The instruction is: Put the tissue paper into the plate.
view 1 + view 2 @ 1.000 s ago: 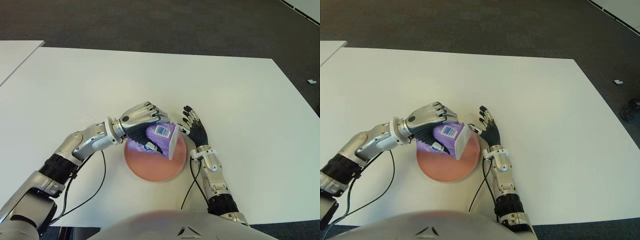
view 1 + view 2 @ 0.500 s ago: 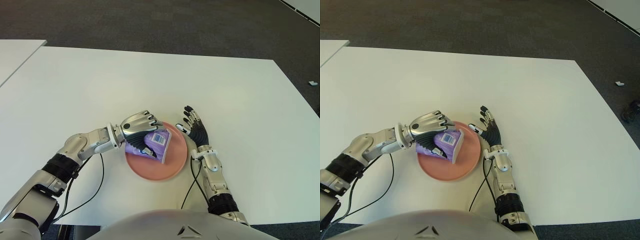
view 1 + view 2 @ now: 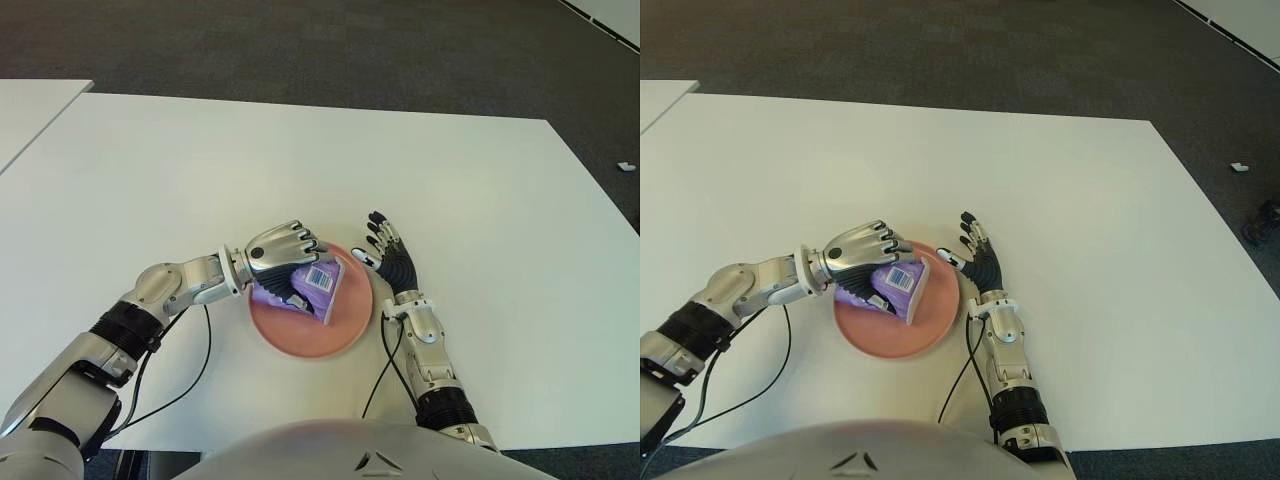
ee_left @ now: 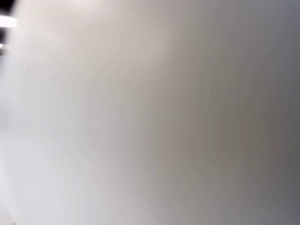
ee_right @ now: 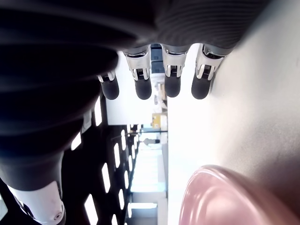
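A purple tissue pack [image 3: 308,284] with a white barcode label lies tilted in the pink plate [image 3: 320,336] near the table's front edge. My left hand [image 3: 281,254] is curled over the pack from the left and holds it, its lower end down on the plate. My right hand [image 3: 390,255] shows just right of the plate's rim, fingers spread and holding nothing. The right wrist view shows its straight fingers [image 5: 143,77] and part of the plate [image 5: 220,197]. The left wrist view shows only a blank grey surface.
The white table [image 3: 300,160] stretches wide beyond the plate. A second white table [image 3: 25,110] stands at the far left. Black cables [image 3: 190,370] hang from both forearms near the front edge. Dark carpet [image 3: 330,45] lies beyond the table.
My left hand has lowered the tissue pack from above the plate down into it and shifted slightly left. The right hand has not moved.
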### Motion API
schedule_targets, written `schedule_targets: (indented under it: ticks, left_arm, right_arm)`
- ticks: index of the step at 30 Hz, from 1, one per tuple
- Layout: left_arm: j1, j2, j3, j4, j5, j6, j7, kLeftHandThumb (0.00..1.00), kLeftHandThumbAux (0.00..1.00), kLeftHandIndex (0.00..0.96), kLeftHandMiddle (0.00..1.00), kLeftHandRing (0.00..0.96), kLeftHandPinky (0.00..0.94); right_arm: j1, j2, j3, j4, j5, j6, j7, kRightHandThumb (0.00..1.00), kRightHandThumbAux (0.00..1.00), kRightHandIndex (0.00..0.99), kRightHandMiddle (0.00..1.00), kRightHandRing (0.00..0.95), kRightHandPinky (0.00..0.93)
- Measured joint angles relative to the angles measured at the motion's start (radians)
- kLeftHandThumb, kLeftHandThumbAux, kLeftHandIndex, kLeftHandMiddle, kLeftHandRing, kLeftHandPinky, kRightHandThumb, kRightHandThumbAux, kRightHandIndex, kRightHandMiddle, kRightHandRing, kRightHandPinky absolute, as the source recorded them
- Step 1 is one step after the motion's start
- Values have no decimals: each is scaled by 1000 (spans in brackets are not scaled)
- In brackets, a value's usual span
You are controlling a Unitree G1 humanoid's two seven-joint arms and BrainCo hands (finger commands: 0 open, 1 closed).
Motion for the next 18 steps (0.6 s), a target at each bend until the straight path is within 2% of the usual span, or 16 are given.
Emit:
schedule_targets:
  ticks: [2,3,4,5,7,9,11,18]
  left_arm:
    - [6,2,1,-11,-27,-2,-24,699,704,431,638,614,579]
    - [9,4,2,-17,-48,-3,-50,580,651,354,519,491,463]
    - [10,7,2,-27,-65,-3,-81,400,575,239,346,314,296]
    - [9,11,1,-37,-81,-4,-117,278,514,154,221,201,189]
    - [7,21,1,-57,-103,-3,-180,169,452,79,113,103,97]
    - [7,31,2,-73,-115,-3,-220,96,397,32,46,42,39]
    - [8,36,4,-88,-125,-2,-245,69,365,16,23,21,20]
    - [22,46,13,-128,-140,11,-286,84,251,0,1,1,1]
  right_arm:
    - [0,0,0,0,0,0,0,35,718,0,24,14,22]
    - [0,0,0,0,-1,0,0,35,717,1,24,15,24]
    - [0,0,0,0,-1,0,0,35,717,1,24,15,26]
    - [0,0,0,0,-1,0,0,35,715,2,24,16,27]
    - [0,0,0,1,-1,0,0,36,714,3,24,16,29]
    - [-1,0,0,2,-1,0,0,37,713,5,25,18,35]
    - [-1,0,0,2,-1,0,0,38,712,7,26,20,41]
    - [-2,-1,0,7,-1,-11,2,39,712,13,28,24,49]
